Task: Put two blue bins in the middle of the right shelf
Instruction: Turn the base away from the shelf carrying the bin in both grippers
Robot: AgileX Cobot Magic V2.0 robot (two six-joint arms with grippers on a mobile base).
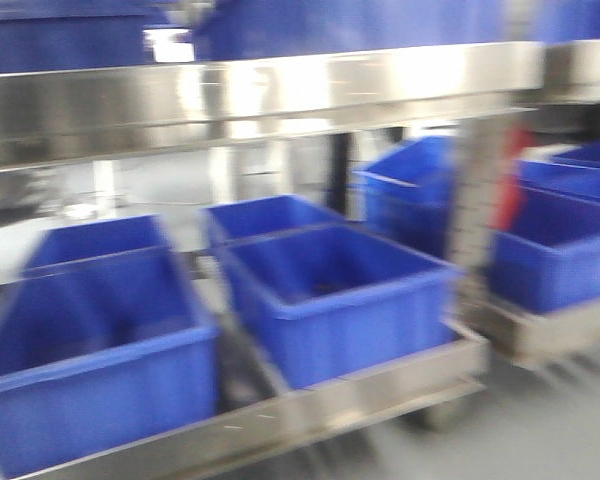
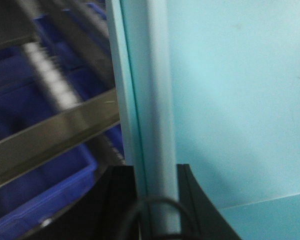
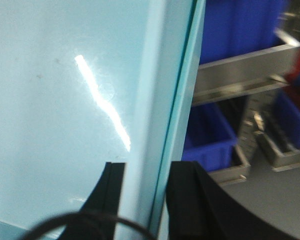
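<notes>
In the left wrist view my left gripper [image 2: 157, 172] is shut on the rim of a pale light-blue bin [image 2: 230, 100], one black finger [image 2: 121, 195] outside the wall and one inside. In the right wrist view my right gripper [image 3: 145, 170] is shut on the opposite rim of a pale light-blue bin [image 3: 55, 110], its black fingers [image 3: 190, 200] on either side of the wall. Whether two bins are stacked I cannot tell. The steel shelf [image 1: 260, 95] fills the front view; neither gripper nor the pale bin shows there.
Dark royal-blue crates [image 1: 335, 295] [image 1: 90, 340] sit on the lower tier behind a steel front rail [image 1: 380, 385]. More dark blue crates [image 1: 565, 240] stand on a rack at the right, past a perforated upright [image 1: 475, 210]. Grey floor lies at bottom right.
</notes>
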